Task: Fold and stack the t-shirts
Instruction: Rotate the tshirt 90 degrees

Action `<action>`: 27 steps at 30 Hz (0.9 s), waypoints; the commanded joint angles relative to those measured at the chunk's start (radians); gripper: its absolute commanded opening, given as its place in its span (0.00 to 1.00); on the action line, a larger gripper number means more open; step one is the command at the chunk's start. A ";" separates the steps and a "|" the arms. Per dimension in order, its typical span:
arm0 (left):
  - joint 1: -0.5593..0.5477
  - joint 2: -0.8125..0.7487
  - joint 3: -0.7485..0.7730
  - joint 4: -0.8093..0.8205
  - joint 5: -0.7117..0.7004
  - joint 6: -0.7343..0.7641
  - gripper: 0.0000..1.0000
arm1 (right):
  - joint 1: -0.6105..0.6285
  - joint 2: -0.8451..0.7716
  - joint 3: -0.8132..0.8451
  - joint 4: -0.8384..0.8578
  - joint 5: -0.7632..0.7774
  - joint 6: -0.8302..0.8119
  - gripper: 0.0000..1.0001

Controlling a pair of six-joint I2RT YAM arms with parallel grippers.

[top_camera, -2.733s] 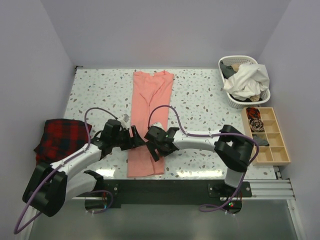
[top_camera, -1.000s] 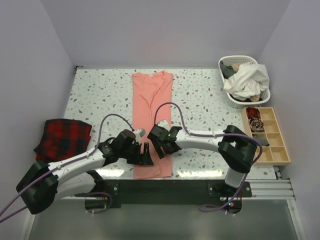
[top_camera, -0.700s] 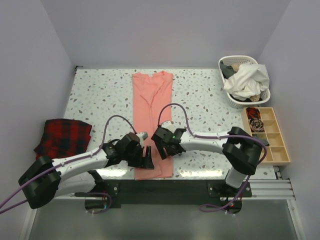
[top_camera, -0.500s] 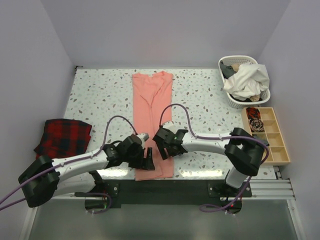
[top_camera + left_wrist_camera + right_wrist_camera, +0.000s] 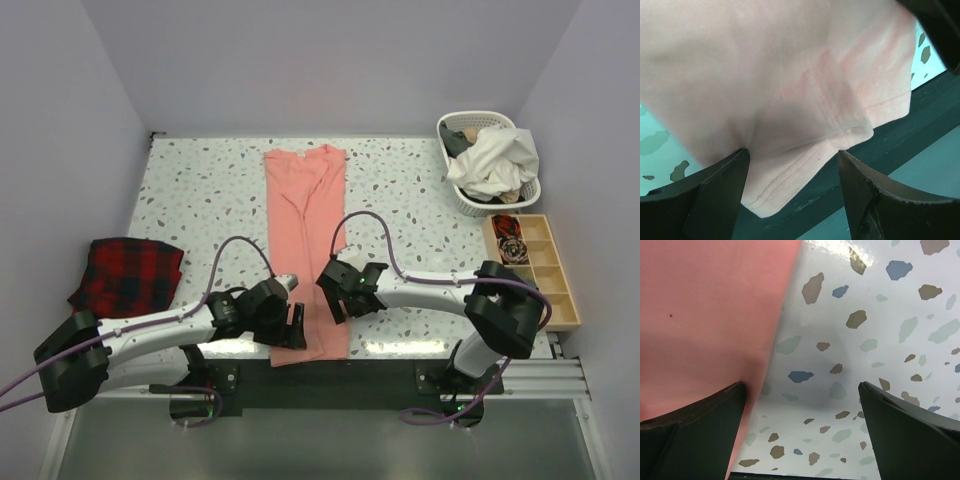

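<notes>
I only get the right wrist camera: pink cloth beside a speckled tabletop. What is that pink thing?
Observer: A salmon-pink t-shirt, folded into a long strip running across the table from far side to near edge.
Operator: Is the other arm gripping it?
Observer: No. The left gripper hangs open over the hem, which overlaps the table's near edge.
Operator: Anything else there?
Observer: A full white basket at the far right.

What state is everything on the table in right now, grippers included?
t-shirt: folded into a long narrow strip, flat, near hem overhanging the table edge.
left gripper: open, over the near hem, holding nothing.
right gripper: open, over the strip's right edge, holding nothing.
plaid cloth: loosely folded, at the left edge.
basket: full of clothes.
organizer tray: some compartments filled.
</notes>
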 commanded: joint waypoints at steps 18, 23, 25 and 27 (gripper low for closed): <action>-0.036 -0.121 0.159 -0.383 -0.226 -0.038 0.77 | -0.040 -0.177 -0.002 -0.200 0.064 0.037 0.98; -0.036 -0.141 0.260 -0.393 -0.303 -0.029 0.79 | -0.040 -0.278 0.015 -0.156 -0.064 0.014 0.99; -0.036 -0.138 0.245 -0.324 -0.277 -0.024 0.79 | -0.040 -0.290 0.020 -0.119 -0.114 -0.001 0.99; -0.036 -0.131 0.216 -0.219 -0.231 -0.022 0.79 | -0.034 -0.271 0.029 -0.090 -0.157 -0.011 0.99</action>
